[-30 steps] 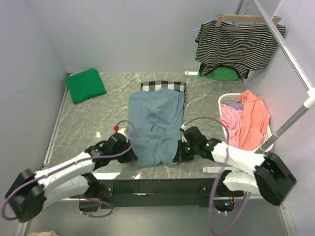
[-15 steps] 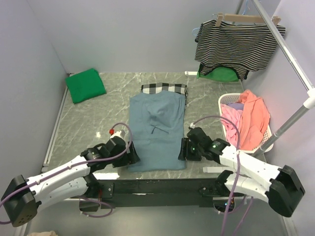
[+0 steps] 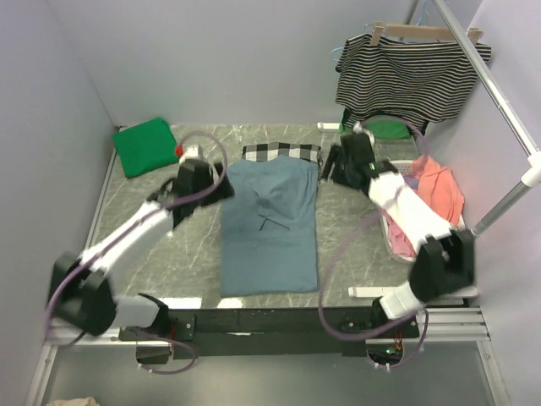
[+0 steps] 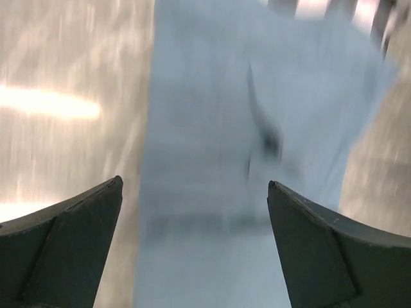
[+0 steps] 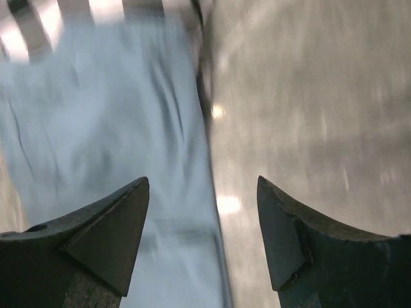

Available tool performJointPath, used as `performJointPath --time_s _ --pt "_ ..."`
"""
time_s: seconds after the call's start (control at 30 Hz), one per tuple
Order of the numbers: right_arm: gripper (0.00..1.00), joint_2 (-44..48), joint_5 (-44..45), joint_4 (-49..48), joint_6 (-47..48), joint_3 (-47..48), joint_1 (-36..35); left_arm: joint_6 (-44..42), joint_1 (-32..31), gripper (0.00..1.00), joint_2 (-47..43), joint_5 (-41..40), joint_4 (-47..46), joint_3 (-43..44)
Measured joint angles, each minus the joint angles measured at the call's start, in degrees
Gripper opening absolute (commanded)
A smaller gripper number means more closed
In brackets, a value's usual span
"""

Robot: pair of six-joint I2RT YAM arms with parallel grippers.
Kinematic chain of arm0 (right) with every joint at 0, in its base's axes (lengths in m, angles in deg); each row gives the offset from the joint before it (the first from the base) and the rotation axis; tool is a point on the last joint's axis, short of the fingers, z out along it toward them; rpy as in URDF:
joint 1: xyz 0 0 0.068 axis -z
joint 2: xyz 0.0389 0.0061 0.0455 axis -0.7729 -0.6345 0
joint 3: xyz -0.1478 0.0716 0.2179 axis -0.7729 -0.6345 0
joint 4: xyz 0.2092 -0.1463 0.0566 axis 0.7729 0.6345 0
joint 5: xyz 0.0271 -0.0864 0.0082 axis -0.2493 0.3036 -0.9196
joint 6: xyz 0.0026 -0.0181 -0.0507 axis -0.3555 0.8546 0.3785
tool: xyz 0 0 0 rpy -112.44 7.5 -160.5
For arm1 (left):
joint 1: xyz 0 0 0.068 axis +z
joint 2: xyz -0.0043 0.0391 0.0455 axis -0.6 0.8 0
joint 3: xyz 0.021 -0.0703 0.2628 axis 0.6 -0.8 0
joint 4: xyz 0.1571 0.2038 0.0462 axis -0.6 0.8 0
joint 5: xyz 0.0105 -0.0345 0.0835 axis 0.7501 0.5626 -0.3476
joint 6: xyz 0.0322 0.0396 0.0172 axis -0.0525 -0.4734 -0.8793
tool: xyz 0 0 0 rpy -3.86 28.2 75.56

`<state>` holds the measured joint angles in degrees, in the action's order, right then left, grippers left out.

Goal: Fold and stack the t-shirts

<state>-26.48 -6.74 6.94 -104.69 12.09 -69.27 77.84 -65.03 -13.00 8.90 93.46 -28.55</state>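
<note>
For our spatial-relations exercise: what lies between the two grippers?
The top external view shows the blue t-shirt's far end between the left gripper and the right gripper.

**A:** What do the arms look like?

**B:** The left arm [image 3: 127,241] and the right arm [image 3: 407,213] both have white shells on the long links and black housings at the joints.

**A:** Any wiring?

**B:** A mauve cable [image 3: 321,283] loops loosely along each arm. The left one has a small red cap [image 3: 179,150] near its wrist.

**A:** And the end effectors?

**B:** The left end effector [image 4: 194,186] and the right end effector [image 5: 203,181] each have two matte charcoal fingers [image 4: 70,231], wedge-shaped with bevelled edges.

**A:** The mounting?

**B:** A black rail [image 3: 254,321] runs along the bottom of the frame.
</note>
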Motion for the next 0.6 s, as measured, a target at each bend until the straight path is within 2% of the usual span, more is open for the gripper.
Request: performJointPath --time_s 0.17,0.37,0.6 --pt "0.74 -21.88 -5.14 -4.37 3.63 18.93 5.25 -7.23 9.92 0.99 23.74 9.4 -8.66 18.82" --pt "0.74 -40.15 -13.09 -5.2 4.35 35.23 8.96 -12.11 13.4 0.99 46.16 21.14 -13.14 39.43" --pt "0.74 -51.56 -19.28 -3.23 4.33 47.06 10.95 -13.86 15.04 0.99 59.89 30.73 -13.57 50.66"
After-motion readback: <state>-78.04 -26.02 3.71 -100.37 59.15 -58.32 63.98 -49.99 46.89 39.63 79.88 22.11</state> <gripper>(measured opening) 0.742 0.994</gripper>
